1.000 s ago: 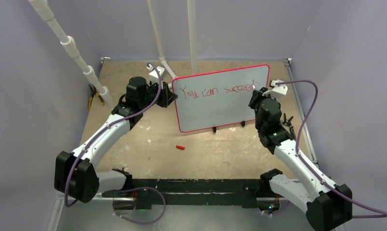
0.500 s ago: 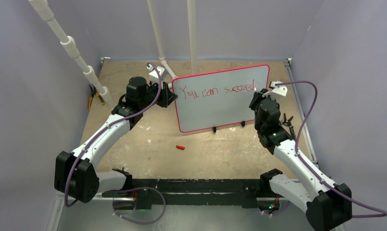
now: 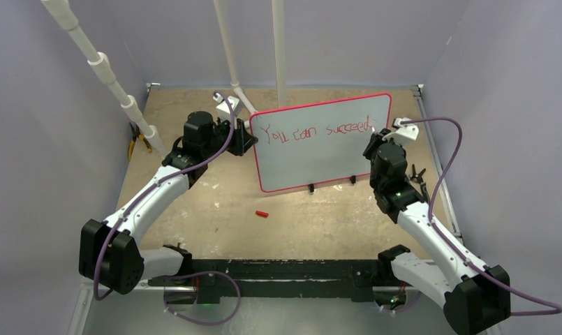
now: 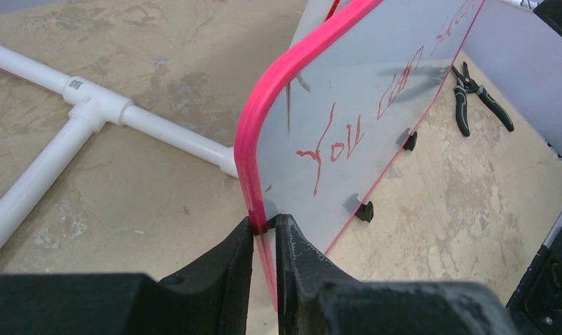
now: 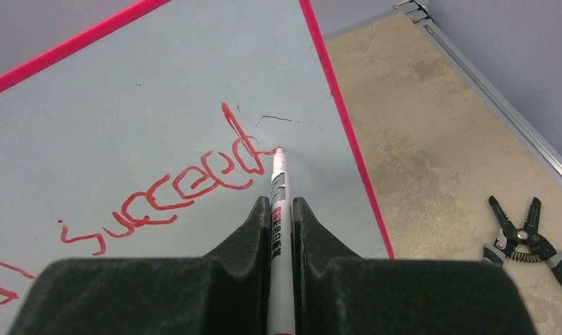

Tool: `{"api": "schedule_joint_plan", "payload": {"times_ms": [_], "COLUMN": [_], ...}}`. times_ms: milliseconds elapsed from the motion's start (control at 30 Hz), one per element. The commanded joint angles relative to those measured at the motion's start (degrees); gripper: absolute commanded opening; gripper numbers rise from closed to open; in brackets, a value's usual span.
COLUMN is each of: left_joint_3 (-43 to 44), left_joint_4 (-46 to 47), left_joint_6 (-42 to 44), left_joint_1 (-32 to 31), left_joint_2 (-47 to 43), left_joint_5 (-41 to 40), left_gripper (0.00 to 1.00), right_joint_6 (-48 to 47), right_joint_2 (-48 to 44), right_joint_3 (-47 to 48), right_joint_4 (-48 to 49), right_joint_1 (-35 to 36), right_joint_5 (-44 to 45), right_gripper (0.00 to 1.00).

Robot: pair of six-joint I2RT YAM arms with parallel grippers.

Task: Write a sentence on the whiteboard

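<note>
The whiteboard [image 3: 320,164] stands upright on black feet mid-table, with the sentence [image 3: 313,130] "You can succeed" in red across its upper part. The left gripper [image 4: 266,225] pinches the board's left frame edge, jaws narrow on it. At the board's right end, the right gripper [image 5: 281,204] is clamped on a white marker [image 5: 278,174]. The marker's tip touches the face just past the final "d". A red cap [image 3: 262,214] lies in front of the board. Black pliers [image 5: 526,237] lie to its right, white pipes [image 4: 89,112] run behind it, and yellow-handled pliers [image 3: 137,143] sit well to its left.
</note>
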Motion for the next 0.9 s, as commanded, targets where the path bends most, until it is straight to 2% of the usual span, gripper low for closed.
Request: {"api": "schedule_joint_plan", "payload": {"times_ms": [0,267,333,433,600,767,867], "left_joint_3": [-0.2,-0.6,-0.7,-0.7,-1.0,-1.0,-1.6], "left_joint_4": [2.1,2.5,2.6,2.7,3.6,3.4,3.1], "left_joint_6": [0.7,0.2,0.0,-0.1,-0.7,-1.4,-1.5], "left_joint_1": [-0.9,-0.9,-0.9,-0.9,-0.9,-0.9,-0.8], "left_joint_2": [-1.9,-3.0,-3.5,-3.8,-4.7,-5.0,-5.7], "left_joint_5": [0.8,0.5,0.6,1.4,3.6,4.6,3.3], "left_gripper": [0.16,0.17,0.20,0.21,0.26,0.29,0.31], "right_joint_6": [0.3,1.5,2.2,2.4,2.8,4.3,5.7], "right_joint_2": [-1.1,-10.2,-13.0,-17.1,-19.1,-18.0,-17.1], "right_joint_3": [-0.1,1.1,1.6,1.2,0.2,-3.8,-6.9], "right_joint_4": [0.2,-4.5,-6.6,-7.6,-7.8,-1.4,4.7], "right_joint_1": [-0.4,-0.4,-0.3,-0.3,-0.4,0.2,2.6], "right_joint_5": [1.6,-3.0,-8.7,-23.2,-41.3,-51.4,-54.5], "right_gripper": [0.00,0.00,0.00,0.00,0.00,0.00,0.00]}}
